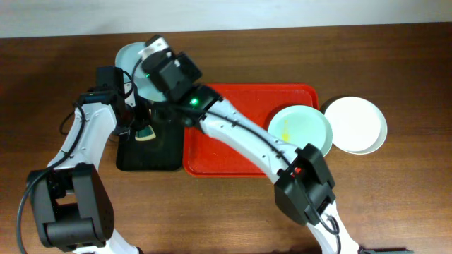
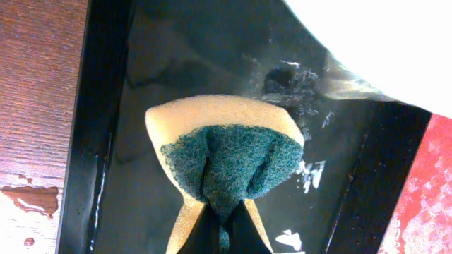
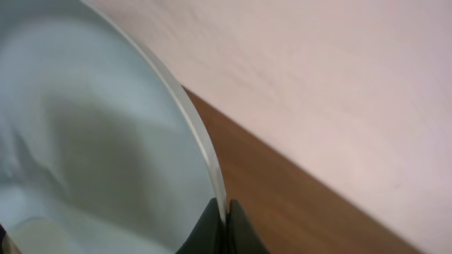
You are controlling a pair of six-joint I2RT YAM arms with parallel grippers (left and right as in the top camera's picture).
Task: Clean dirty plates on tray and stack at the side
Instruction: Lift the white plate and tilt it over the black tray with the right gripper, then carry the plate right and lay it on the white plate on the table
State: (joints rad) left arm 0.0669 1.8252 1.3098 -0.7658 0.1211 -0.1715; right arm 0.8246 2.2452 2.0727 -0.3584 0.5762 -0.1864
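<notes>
My right gripper (image 1: 150, 56) is shut on the rim of a pale blue plate (image 1: 131, 62), holding it tilted above the far end of the black tray (image 1: 159, 159). In the right wrist view the fingers (image 3: 212, 229) pinch that plate's (image 3: 92, 141) edge. My left gripper (image 1: 143, 127) is shut on a yellow sponge (image 2: 224, 152) with a green scrub face, just over the black tray (image 2: 106, 141). A pale green plate (image 1: 300, 130) with a yellow smear lies at the right end of the red tray (image 1: 233, 152). A white plate (image 1: 357, 125) rests on the table to its right.
The right arm (image 1: 240, 134) stretches diagonally across the red tray. Water drops lie on the wood (image 2: 32, 197) left of the black tray. A pale wall (image 3: 339, 85) rises behind the table's far edge. The red tray's rim (image 2: 431, 204) borders the black tray.
</notes>
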